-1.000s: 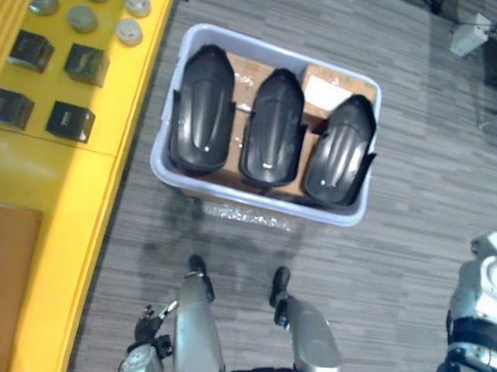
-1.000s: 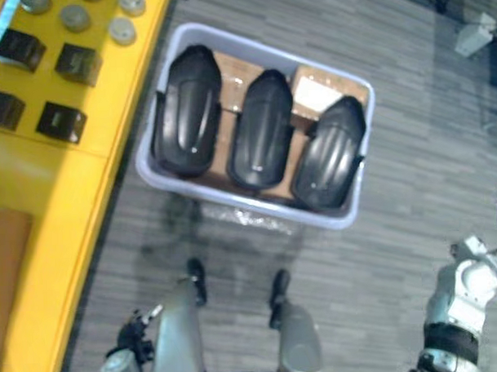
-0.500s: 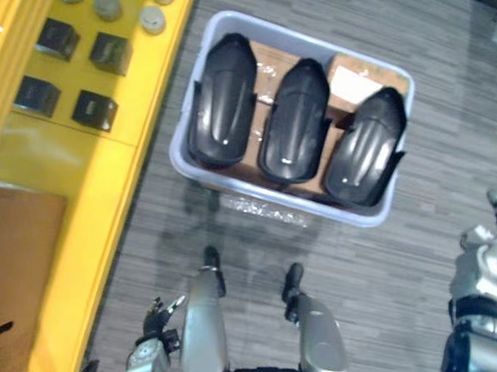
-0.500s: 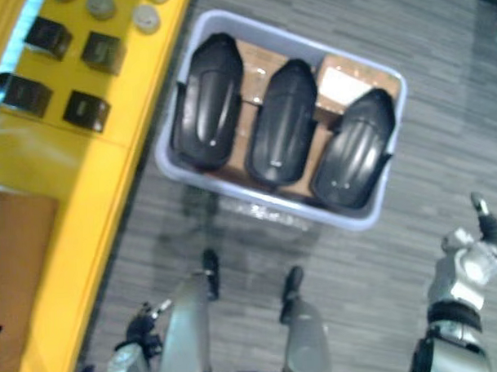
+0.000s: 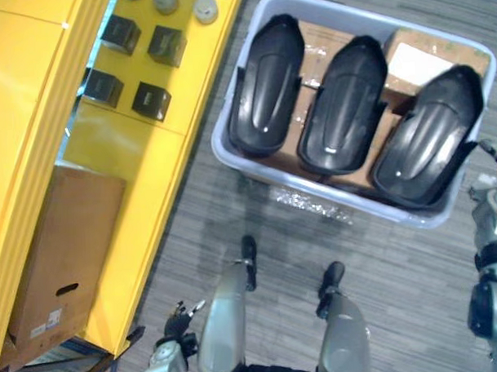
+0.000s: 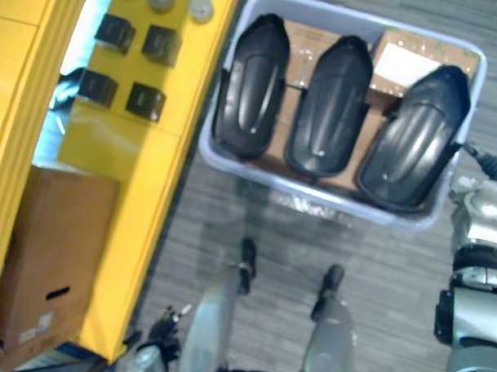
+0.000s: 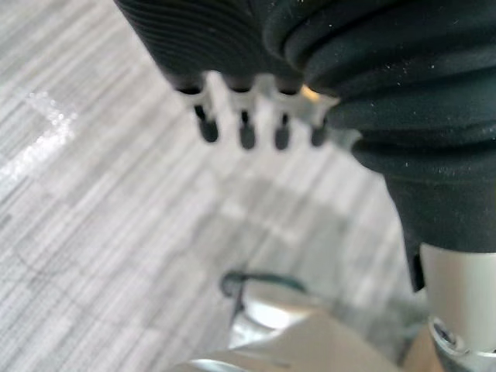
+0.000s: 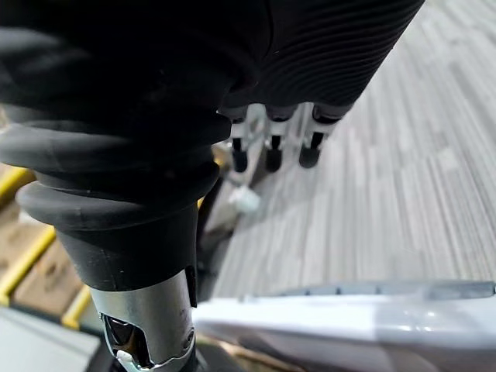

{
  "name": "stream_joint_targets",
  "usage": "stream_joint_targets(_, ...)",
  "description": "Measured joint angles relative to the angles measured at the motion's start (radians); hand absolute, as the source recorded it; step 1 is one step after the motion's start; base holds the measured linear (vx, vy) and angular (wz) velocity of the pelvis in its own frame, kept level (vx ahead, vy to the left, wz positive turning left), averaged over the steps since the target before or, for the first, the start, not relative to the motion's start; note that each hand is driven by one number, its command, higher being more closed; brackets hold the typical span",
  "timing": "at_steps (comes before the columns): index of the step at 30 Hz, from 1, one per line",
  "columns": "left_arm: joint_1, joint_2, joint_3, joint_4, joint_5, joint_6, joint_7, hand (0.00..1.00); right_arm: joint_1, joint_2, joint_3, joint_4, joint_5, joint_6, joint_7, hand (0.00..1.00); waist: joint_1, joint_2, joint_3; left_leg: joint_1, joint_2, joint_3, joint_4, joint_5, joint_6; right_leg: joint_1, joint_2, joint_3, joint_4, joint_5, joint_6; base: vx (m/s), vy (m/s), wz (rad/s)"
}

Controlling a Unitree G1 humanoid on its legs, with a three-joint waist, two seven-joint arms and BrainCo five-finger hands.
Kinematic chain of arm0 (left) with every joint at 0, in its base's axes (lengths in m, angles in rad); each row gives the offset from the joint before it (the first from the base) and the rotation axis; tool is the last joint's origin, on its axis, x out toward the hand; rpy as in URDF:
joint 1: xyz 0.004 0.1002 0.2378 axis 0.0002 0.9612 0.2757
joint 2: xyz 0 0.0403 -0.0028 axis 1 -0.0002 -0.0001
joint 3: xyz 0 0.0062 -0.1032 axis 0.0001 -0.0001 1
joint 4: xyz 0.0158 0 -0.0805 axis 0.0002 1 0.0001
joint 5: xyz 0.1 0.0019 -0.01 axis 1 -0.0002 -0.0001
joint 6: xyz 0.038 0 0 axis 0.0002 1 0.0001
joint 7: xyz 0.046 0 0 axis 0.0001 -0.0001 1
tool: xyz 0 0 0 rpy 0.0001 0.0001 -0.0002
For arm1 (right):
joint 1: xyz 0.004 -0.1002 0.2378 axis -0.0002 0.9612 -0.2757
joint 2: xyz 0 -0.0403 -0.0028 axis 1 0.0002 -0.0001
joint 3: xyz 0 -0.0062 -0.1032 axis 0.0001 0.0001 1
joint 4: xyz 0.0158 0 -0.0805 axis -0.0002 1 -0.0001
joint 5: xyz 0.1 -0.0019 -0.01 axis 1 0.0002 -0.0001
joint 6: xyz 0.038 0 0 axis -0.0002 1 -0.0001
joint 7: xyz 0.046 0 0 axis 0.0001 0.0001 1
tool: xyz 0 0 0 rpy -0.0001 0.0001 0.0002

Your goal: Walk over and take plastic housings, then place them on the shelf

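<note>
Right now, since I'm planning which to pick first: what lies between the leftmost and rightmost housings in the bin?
A third black housing lies between the leftmost housing and the rightmost housing in the bin, seen in the left eye view.

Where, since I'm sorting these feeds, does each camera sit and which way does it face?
Left eye view: on the head, facing down at the bin of black housings beside the yellow shelf; left hand lower left, right hand at right.
Right eye view: beside it, same scene.
Left wrist view: on that wrist, along straight fingers to the floor.
Right wrist view: on that wrist, along straight fingers to floor and bin rim.
Shared: eye views and right wrist view show the bin.
</note>
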Motion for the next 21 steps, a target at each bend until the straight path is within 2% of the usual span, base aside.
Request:
stream_joint_targets(9, 0.0, -0.004, -0.029, 0.005, -0.011, -0.004, -0.003, 0.0, -0.03, -0.012, 0.062, 0.004, -0.019, 0.056, 0.103, 0.0, 0.002, 0.029, 0.0, -0.004, -0.009, -0.001, -0.007, 0.011, 0.005, -0.012, -0.012, -0.003, 0.02, -0.003, -0.001, 0.0, 0.0, 0.01)
stream_joint_targets(14, 0.0, -0.004, -0.031, 0.013, -0.018, -0.002, -0.009, 0.0, -0.042, -0.012, 0.103, 0.029, -0.017, 0.155, 0.19, 0.0, 0.003, 0.031, 0.001, -0.005, -0.011, -0.003, -0.008, 0.014, 0.006, -0.013, -0.014, -0.008, 0.022, -0.003, -0.001, 0.0, 0.001, 0.01)
stream_joint_targets(16, 0.0, -0.004, -0.031, 0.014, -0.017, -0.002, -0.015, 0.0, -0.053, -0.022, 0.103, 0.039, -0.016, 0.175, 0.206, 0.0, 0.003, 0.032, 0.001, -0.008, -0.012, -0.005, -0.009, 0.015, 0.006, -0.013, -0.016, -0.016, 0.023, -0.003, -0.002, 0.0, 0.006, 0.06)
stream_joint_targets(17, 0.0, -0.004, -0.031, 0.015, -0.017, -0.002, -0.017, 0.0, -0.061, -0.03, 0.108, 0.047, -0.016, 0.191, 0.215, 1.0, 0.003, 0.033, 0.001, -0.01, -0.012, -0.008, -0.009, 0.016, 0.006, -0.013, -0.016, -0.02, 0.024, -0.003, -0.002, 0.0, 0.005, 0.07)
stream_joint_targets(21, -0.007, -0.004, -0.041, 0.036, -0.017, -0.005, -0.026, 0.0, -0.101, -0.056, 0.122, 0.115, -0.035, 0.219, 0.225, 1.0, 0.007, 0.038, 0.002, -0.011, -0.015, -0.014, -0.017, 0.021, 0.004, -0.013, -0.017, -0.026, 0.029, -0.005, -0.005, -0.01, 0.001, 0.05)
